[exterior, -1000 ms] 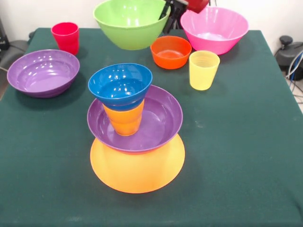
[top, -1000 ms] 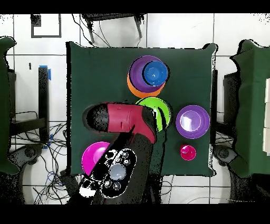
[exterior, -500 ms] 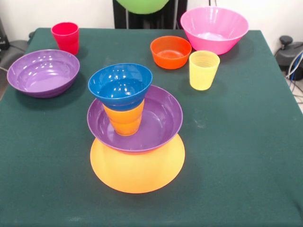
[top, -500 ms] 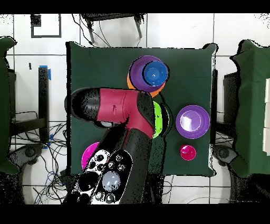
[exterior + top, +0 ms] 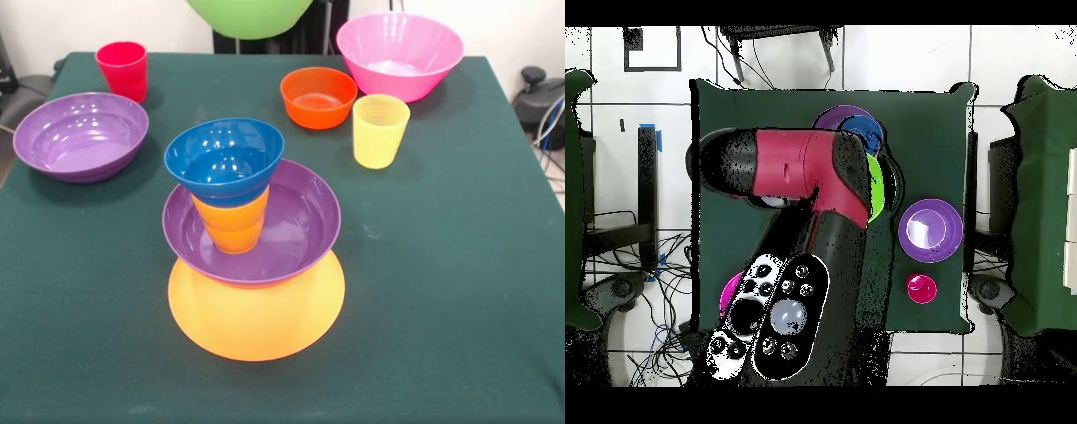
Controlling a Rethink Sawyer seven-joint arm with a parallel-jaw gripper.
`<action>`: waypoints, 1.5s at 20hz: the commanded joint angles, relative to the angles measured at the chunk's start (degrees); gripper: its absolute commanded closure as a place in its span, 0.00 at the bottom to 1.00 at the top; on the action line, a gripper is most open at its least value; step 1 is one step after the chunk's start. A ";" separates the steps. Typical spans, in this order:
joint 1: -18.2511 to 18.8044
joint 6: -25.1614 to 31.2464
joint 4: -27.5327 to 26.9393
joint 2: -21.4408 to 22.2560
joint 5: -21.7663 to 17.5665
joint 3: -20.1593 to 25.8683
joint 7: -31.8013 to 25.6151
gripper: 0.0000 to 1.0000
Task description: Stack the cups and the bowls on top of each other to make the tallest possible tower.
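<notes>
The tower stands mid-table: an upturned yellow-orange bowl (image 5: 256,320), a purple bowl (image 5: 300,221) on it, an orange cup (image 5: 231,228) in that, and a blue bowl (image 5: 224,159) on the cup. The green bowl (image 5: 250,16) hangs in the air at the top edge of the front view, behind the tower. In the overhead view it shows as a green sliver (image 5: 878,186) beside my arm (image 5: 795,180), next to the blue bowl (image 5: 862,128). My gripper is hidden above the front view's edge and under the arm in the overhead view.
On the table stand a red-pink cup (image 5: 123,69) and a second purple bowl (image 5: 79,134) at the left. An orange-red bowl (image 5: 318,95), a yellow cup (image 5: 380,130) and a big pink bowl (image 5: 399,53) are at the back right.
The green bowl has been lifted off the table. In the overhead view the arm has carried it toward the tower, and it now partly covers the purple bowl.
</notes>
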State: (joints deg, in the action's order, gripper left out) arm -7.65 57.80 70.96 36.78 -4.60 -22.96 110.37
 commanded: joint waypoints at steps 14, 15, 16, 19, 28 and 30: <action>4.65 4.53 -18.05 -9.36 -6.52 13.54 -13.97 1.00; 4.84 4.33 -18.36 -9.68 -6.62 13.85 -14.21 1.00; 5.02 4.74 -19.14 -10.09 -6.66 14.11 -14.58 1.00; 5.42 6.73 -21.35 -10.52 -7.18 14.58 -16.28 1.00; 7.20 3.29 -21.46 -12.69 -7.63 17.08 -17.69 1.00; 7.29 1.85 -19.32 -12.14 -7.93 17.04 -16.97 1.00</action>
State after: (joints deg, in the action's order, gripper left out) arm -1.70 57.83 49.34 26.12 -7.93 -13.00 110.34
